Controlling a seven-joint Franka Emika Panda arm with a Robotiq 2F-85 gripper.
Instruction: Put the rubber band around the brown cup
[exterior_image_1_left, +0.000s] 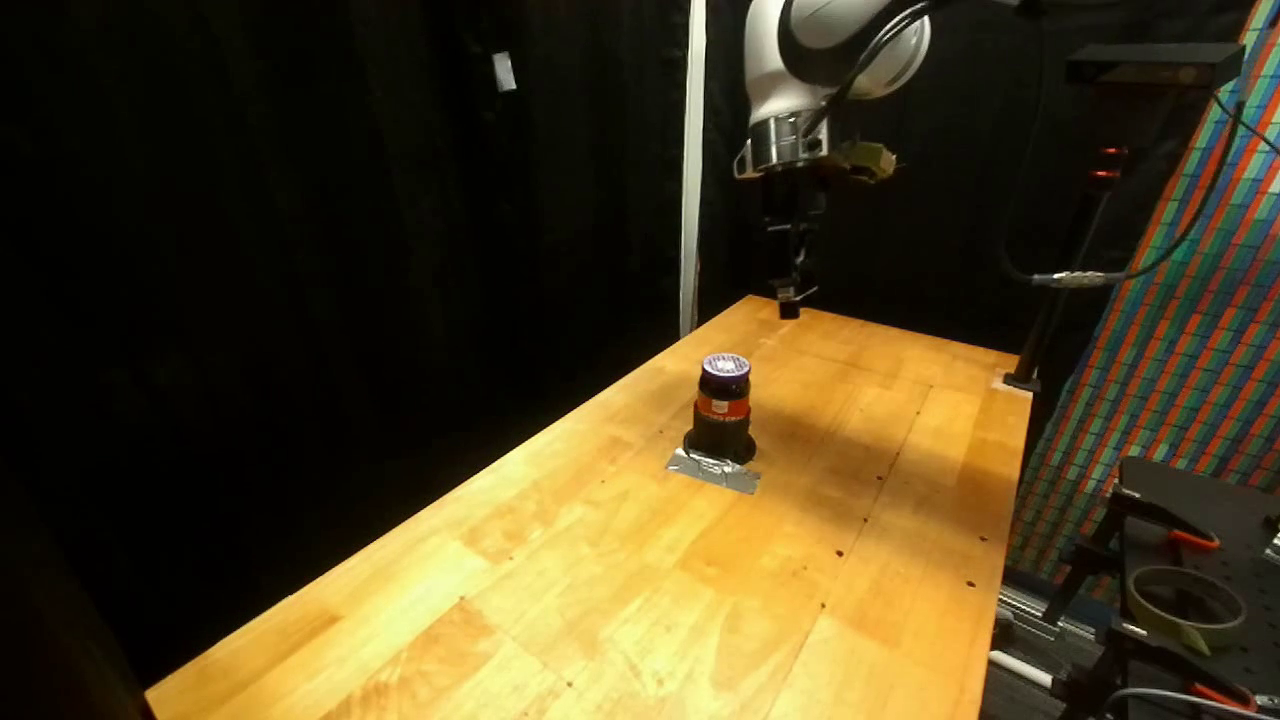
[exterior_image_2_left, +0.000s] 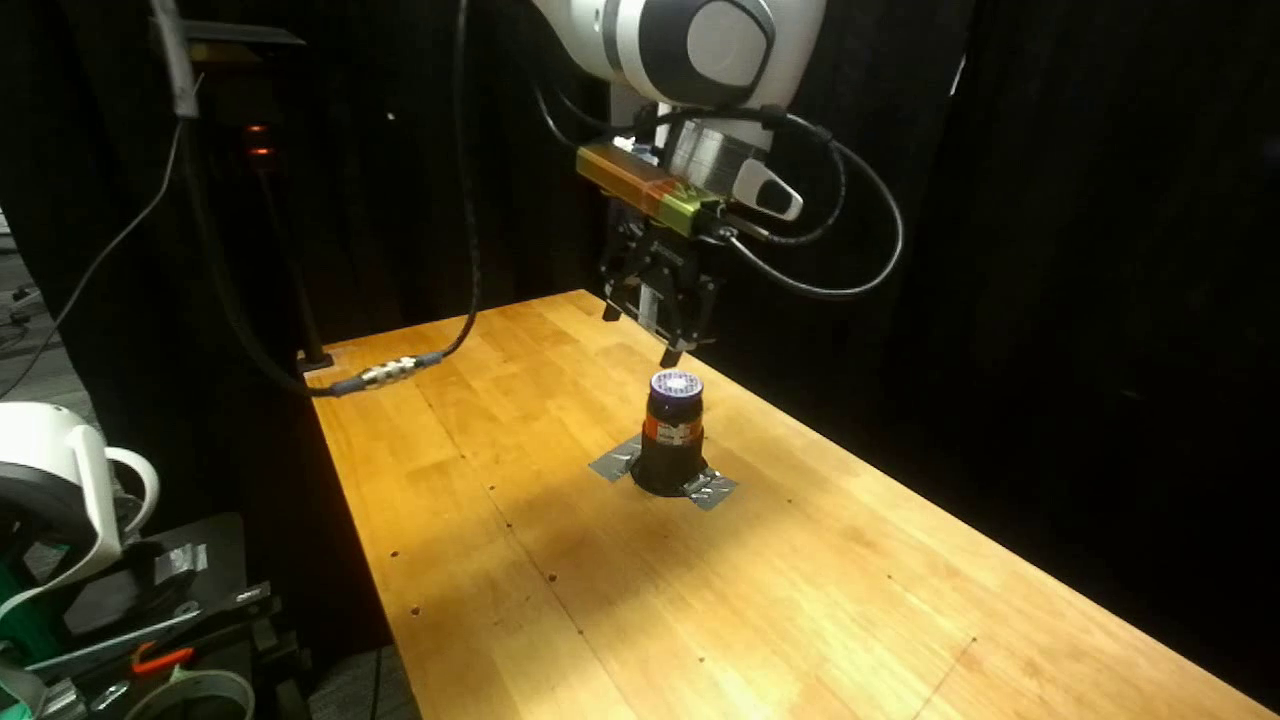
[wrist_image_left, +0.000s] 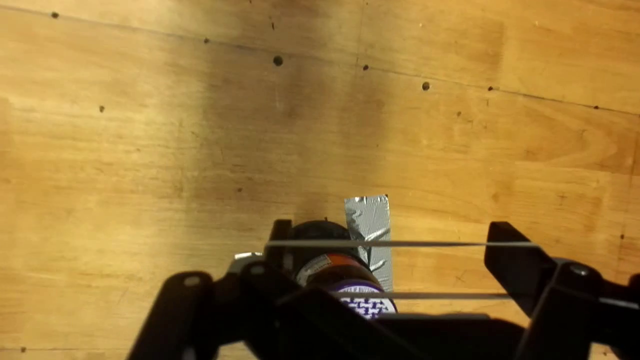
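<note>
While the end effector (wrist_image_left: 390, 240) stands spread apart in the wrist view, we see the rubber band (wrist_image_left: 425, 244) stretched across it in two strands, so we judge the pickup done. In an exterior view its arm (exterior_image_2_left: 725, 45) hangs from the top centre, wrist pointing down above the worktop (exterior_image_2_left: 860, 580). Below mid-frame there stands the purple-lidded jar (exterior_image_2_left: 673, 430), our brown cup, in a black holder (exterior_image_2_left: 668, 470) secured with duct tape (exterior_image_2_left: 712, 490). The band is not yet around it; lowering and release, we reckon, remain.

wooden table (exterior_image_1_left: 700, 580) | silver tape strips (wrist_image_left: 370, 215) on it | black curtain (exterior_image_1_left: 300, 250) | checked cloth (exterior_image_1_left: 1200, 300)
</note>
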